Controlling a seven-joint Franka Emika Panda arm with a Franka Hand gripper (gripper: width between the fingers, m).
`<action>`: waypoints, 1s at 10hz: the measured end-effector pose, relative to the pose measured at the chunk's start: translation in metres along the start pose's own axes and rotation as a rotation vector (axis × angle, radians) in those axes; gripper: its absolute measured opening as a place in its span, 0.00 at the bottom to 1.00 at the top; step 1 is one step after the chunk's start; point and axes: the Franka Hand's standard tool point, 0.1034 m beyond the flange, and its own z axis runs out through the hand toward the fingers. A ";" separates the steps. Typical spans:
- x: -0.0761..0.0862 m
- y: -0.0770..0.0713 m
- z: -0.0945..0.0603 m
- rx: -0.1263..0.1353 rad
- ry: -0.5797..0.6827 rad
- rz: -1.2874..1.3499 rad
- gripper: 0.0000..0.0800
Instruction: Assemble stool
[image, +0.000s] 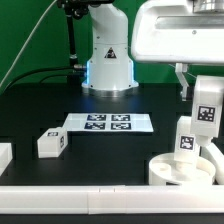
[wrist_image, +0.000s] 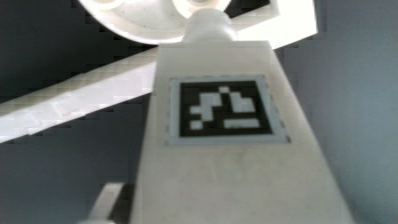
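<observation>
One leg, seemingly within the pincer, upright over the seat.

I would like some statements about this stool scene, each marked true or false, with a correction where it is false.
1. The gripper is shut on a leg close to the seat. True.
2. The seat lies on the marker board. False: it lies on the table, apart from that board, toward the exterior view's right.
3. A loose leg lies on the table at the exterior view's left. True.
4. The marker board is plain white, without tags. False: it carries several.
5. A second leg stands upright on the seat. True.
</observation>
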 end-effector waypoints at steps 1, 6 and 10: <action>0.000 0.000 0.000 0.002 -0.001 -0.003 0.43; 0.012 -0.014 -0.003 0.090 0.155 -0.032 0.43; 0.000 -0.014 0.005 0.065 0.158 -0.050 0.43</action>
